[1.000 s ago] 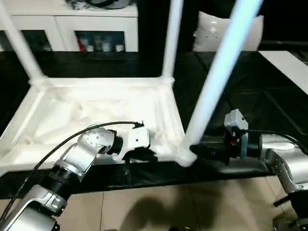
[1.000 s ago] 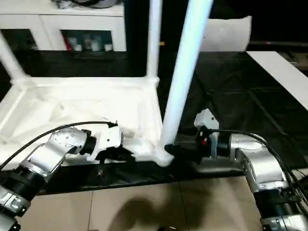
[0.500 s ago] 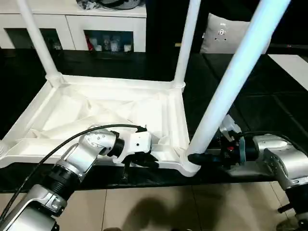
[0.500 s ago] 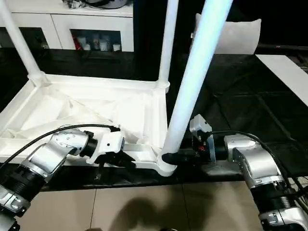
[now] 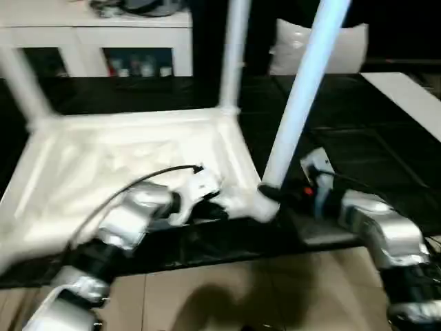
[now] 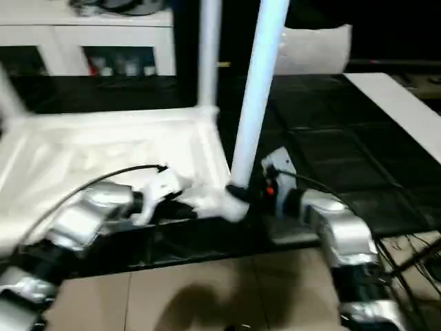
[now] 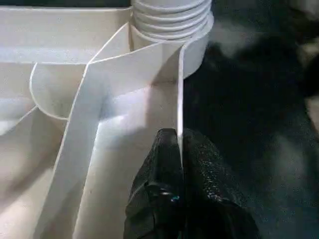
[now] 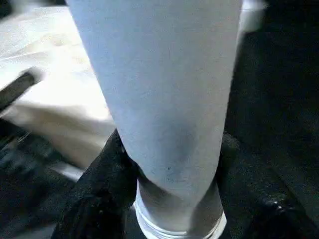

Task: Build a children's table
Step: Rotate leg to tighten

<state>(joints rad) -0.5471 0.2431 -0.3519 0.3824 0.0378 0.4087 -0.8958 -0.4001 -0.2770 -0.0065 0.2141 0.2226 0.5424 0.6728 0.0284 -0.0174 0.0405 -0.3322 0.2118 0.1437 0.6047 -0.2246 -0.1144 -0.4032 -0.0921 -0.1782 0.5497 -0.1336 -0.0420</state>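
Head view: the tabletop lies upside down on the black table.

Left wrist: left gripper pinches its rim.

Right wrist: right gripper clasps the leg near its socket; a tilted leg could cross-thread.

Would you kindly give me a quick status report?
Left gripper clamped on tabletop edge rib. Right gripper closed around near-right leg at its socket. Three legs visible upright. Nothing obstructing.
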